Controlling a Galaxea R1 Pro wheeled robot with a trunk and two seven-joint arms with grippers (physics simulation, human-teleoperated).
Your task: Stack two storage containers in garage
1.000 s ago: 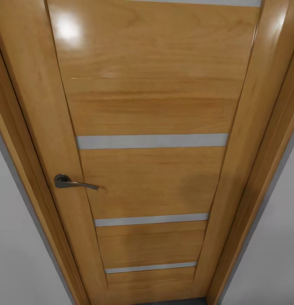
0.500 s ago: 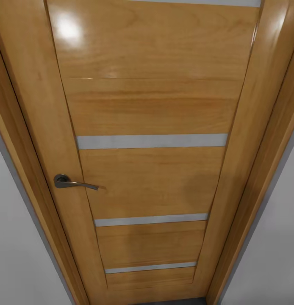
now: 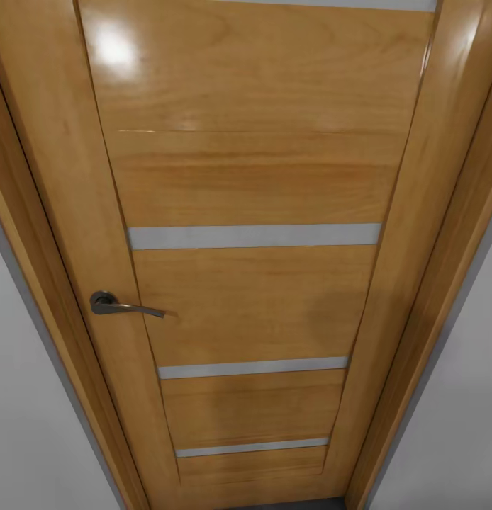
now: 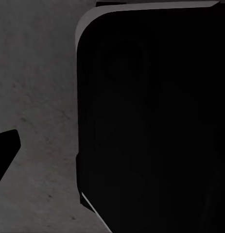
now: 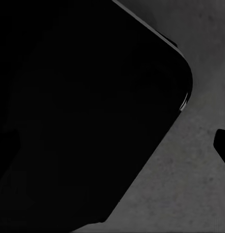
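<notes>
Fingers' state on both arms: cannot tell. Closed wooden door ahead, lever handle pointing right.

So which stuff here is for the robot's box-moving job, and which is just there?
For the job:
- the dark grey floor, mottled like concrete

Just there:
- wooden door, shut
- door handle
- door frame
- pale wall
- a black rounded body seen from each wrist, too dark to identify

Just dark grey, mottled concrete floor under both wrist cams, same speckled stuff in the right one, half hidden behind black robot bodywork.
</notes>
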